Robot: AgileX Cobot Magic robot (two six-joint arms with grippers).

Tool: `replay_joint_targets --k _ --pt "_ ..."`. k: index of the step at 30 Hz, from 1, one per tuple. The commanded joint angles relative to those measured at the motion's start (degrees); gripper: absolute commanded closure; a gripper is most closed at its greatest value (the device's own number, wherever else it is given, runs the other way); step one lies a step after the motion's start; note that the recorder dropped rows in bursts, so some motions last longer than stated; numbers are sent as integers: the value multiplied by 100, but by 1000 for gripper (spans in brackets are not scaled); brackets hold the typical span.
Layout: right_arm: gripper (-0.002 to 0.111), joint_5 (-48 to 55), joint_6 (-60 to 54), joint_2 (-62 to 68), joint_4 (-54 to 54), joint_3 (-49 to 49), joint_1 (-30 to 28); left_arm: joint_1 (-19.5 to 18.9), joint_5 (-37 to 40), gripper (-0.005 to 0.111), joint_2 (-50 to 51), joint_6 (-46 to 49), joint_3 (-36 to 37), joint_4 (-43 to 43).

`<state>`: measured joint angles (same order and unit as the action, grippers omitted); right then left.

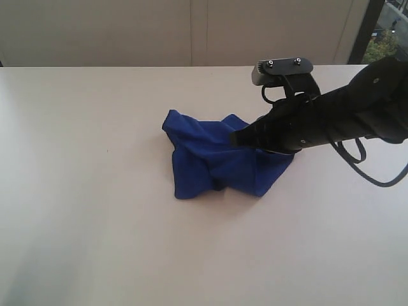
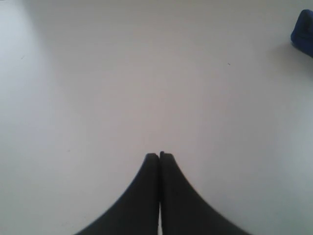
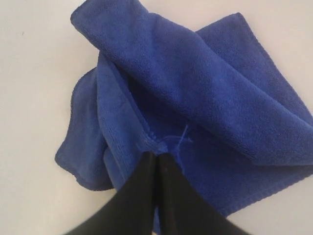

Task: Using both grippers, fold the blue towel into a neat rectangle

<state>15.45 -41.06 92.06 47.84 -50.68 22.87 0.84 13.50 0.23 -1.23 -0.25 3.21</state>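
Note:
The blue towel (image 1: 217,162) lies crumpled and partly folded over itself in the middle of the pale table. My right gripper (image 3: 157,154) is shut above the blue towel (image 3: 195,88), over its loose thread tag (image 3: 182,137). In the exterior view the right arm reaches in from the right, and its gripper (image 1: 237,137) hovers above the cloth. My left gripper (image 2: 159,155) is shut with nothing in it, hovering over bare table. A small piece of the blue towel (image 2: 303,27) shows at the edge of the left wrist view. The left arm is out of the exterior view.
The pale table (image 1: 95,210) stretches wide to the left of and in front of the towel. A beige wall (image 1: 127,32) runs along the back edge. A dark window frame (image 1: 370,25) stands at the back right.

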Motion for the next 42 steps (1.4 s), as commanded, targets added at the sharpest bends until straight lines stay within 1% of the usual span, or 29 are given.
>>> replay_joint_targets --k 1,19,21,24,25,26,27,28,29,32,33,34,35,38,42 --pt "108 -29 -62 -44 -32 10 -11 -16 -17 107 -23 -7 25 15" --pt "108 -29 -62 -44 -32 10 -11 -16 -76 107 -23 -7 25 15" --pt "108 -29 -62 -44 -32 10 -11 -16 -472 107 -23 -64 25 69" --pt "108 -29 -62 -44 -32 10 -11 -16 -1220 107 -23 -205 25 397" --pt "108 -29 -62 -44 -32 10 -11 -16 -1614 107 -23 -205 25 397" --pt "108 -29 -62 -44 -32 10 -11 -16 -1792 107 -23 -205 25 397" --pt "108 -29 -62 -44 -32 10 -11 -16 -2196 107 -23 -205 25 406" --pt "108 -29 -62 -44 -32 10 -11 -16 -2347 107 -23 -317 25 422" --pt "108 -29 -62 -44 -32 10 -11 -16 -2499 107 -23 -584 25 422" --pt "108 -33 -62 -44 -22 8 -11 -16 -3339 107 -23 -1297 25 422" --pt "108 -33 -62 -44 -22 8 -11 -16 -3399 107 -23 -1837 25 422" --pt "108 -33 -62 -44 -22 8 -11 -16 -3222 107 -23 -2403 10 422" --pt "108 -44 -62 -44 -22 8 -11 -16 -3064 107 -23 -2576 -96 399" --pt "108 -55 -62 -44 -22 8 -11 -16 -2110 107 258 -2577 -644 154" --pt "108 -55 -62 -44 -22 8 -11 -16 -939 107 1155 -2224 -1603 -42"
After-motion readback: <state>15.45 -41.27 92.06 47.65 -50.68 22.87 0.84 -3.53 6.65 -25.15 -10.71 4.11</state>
